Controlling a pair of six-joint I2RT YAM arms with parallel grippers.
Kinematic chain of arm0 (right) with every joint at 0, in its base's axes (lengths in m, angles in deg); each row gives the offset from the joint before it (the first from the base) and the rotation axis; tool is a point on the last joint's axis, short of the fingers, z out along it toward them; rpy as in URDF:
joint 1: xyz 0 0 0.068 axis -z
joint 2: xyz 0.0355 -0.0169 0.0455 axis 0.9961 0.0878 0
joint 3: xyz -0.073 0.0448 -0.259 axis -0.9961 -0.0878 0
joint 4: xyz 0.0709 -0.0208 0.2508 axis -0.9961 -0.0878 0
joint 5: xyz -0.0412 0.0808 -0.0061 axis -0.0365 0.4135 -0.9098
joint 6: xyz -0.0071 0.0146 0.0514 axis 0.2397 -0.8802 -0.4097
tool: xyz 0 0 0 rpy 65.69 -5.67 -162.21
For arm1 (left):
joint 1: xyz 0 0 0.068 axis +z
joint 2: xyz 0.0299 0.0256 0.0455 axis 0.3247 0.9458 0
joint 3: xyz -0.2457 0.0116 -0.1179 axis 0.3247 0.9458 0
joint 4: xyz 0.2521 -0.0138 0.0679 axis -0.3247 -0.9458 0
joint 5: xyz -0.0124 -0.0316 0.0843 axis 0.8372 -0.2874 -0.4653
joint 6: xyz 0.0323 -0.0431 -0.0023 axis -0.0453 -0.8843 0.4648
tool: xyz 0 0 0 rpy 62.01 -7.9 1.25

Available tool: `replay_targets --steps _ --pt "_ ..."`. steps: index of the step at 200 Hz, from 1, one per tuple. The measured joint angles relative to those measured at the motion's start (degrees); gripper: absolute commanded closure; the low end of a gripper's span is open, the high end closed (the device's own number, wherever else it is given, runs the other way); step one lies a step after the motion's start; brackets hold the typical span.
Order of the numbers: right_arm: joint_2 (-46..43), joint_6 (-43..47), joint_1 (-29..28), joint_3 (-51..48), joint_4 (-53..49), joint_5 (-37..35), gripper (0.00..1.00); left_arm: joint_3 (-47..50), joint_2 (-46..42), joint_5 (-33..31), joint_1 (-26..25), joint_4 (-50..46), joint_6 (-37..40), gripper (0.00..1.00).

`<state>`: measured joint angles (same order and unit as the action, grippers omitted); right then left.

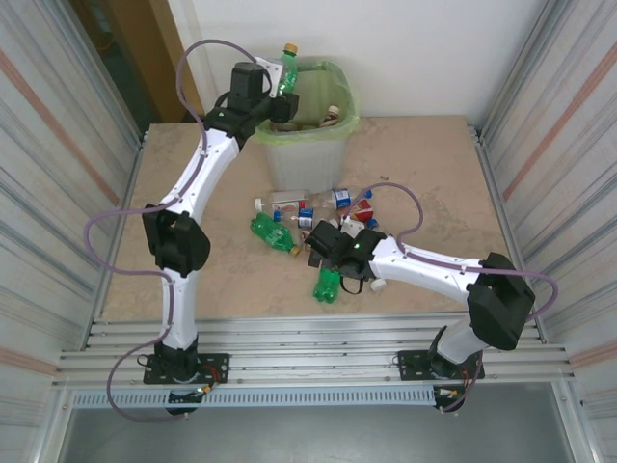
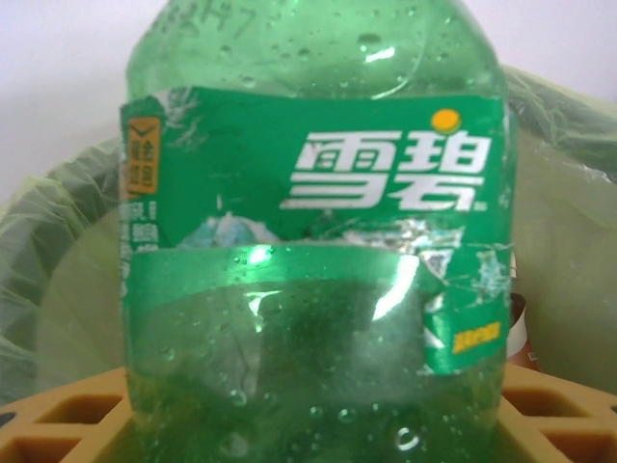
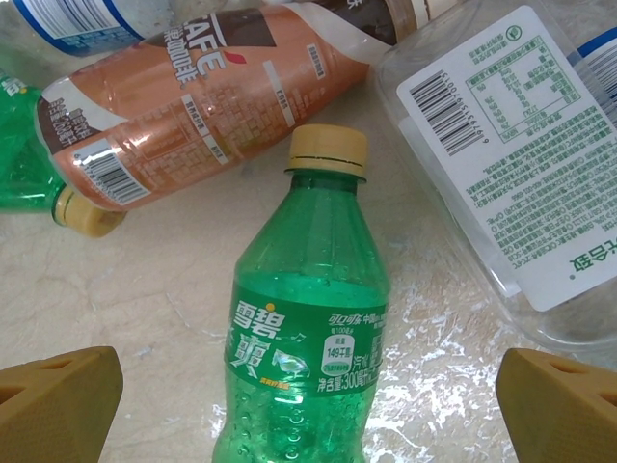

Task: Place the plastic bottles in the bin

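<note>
The left end effector has between its fingers a crushed green plastic bottle with a green-and-white label. The bottle is cap-up over the tall translucent grey-white bin lined with a light green bag at the upper middle of the top view, so that a release would drop it inside. Whether the grip is slackening cannot be told. In the left wrist view the yellow fingers flank the bottle's base, with the bag's rim behind. That arm is stretched far forward from its base at the lower left, elbow bent outward

The right end effector gapes at its widest and holds nothing. It is lowered over a green plastic bottle with a yellow cap that lies on the beige tabletop, lined up for the next pick, I judge. A brown coffee bottle lies at the upper left of that view and a clear bottle with a white label at the upper right. The right arm reaches low and leftward into the scattered bottles at the frame's centre
</note>
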<state>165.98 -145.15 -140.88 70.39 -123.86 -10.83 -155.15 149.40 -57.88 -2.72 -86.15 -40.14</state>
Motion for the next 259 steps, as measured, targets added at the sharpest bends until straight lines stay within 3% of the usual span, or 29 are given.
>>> replay_targets --steps 29,111,145,204,259 --pt "0.8 0.0 0.0 -0.1 0.7 0.8 0.02 0.0 0.0 -1.8 -1.1 -0.2 1.4 0.17" --pt "1.7 0.0 -0.8 -1.3 1.2 2.4 0.02 2.2 -2.5 -3.6 -1.3 -1.0 2.3 0.1" --pt "1.8 0.0 -1.0 -2.4 1.2 2.7 0.02 6.4 -7.8 -3.6 -1.3 -0.7 2.3 0.01" --pt "4.1 0.0 -1.4 -2.8 2.8 3.9 0.0 17.1 -19.5 -4.0 -1.3 3.4 1.8 0.01" --pt "6.9 0.0 -1.4 -2.8 4.2 5.0 0.01 33.1 -32.8 -6.5 -1.3 7.7 0.4 0.01"
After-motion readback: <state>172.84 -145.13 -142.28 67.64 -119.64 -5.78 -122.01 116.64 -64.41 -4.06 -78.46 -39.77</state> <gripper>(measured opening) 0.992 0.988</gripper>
